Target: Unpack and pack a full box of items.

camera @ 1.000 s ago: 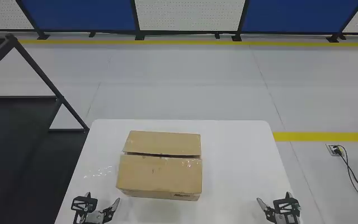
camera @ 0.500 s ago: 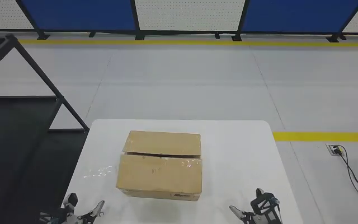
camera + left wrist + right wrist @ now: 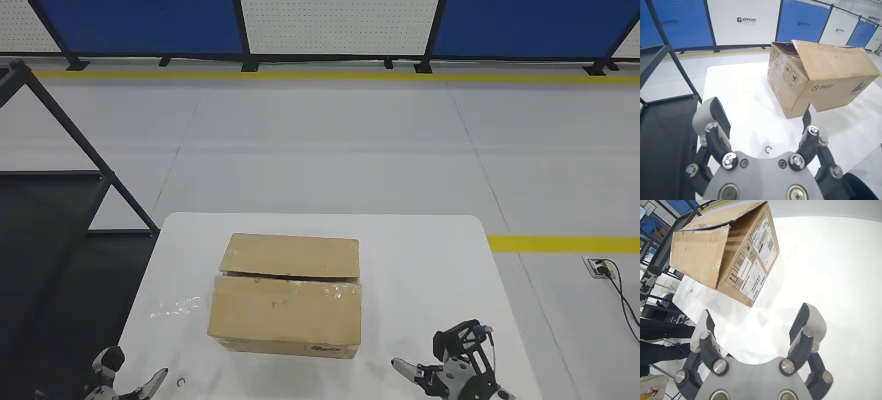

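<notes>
The lower edge of the top view cuts off the left pincer point(image 3: 130, 378) and the right pincer point(image 3: 432, 362) just behind their tips. The closed top of the box point(image 3: 285, 300) hides what is inside it; the gap at its side lets see only a part of some cardboard inserts point(image 3: 732, 240). The little C-shaped piece point(image 3: 768, 149) on the bench point(image 3: 420, 270) is too small to identify.
</notes>
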